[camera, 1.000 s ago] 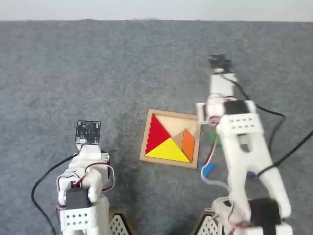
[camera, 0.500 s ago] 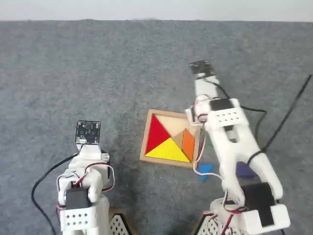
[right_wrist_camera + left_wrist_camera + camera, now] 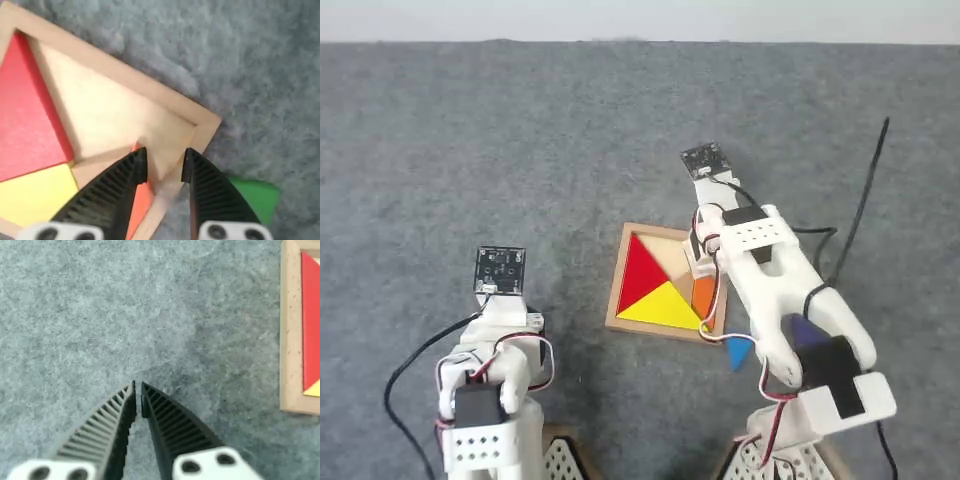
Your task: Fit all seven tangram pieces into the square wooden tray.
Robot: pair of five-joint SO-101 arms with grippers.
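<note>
While the left gripper [image 3: 137,386] hangs over grey carpet [image 3: 100,300] at the tray's eight o'clock, fingers pressed together on nothing, a blue triangle [image 3: 739,350] lies at five o'clock, just off the square wooden tray [image 3: 665,233]. A red triangle [image 3: 642,272], a yellow triangle [image 3: 662,305] and an orange piece [image 3: 704,290] sit inside. The right gripper [image 3: 164,156] hovers over the one o'clock corner, fingers slightly spread and empty, and a green piece [image 3: 252,197] lies just outside.
</note>
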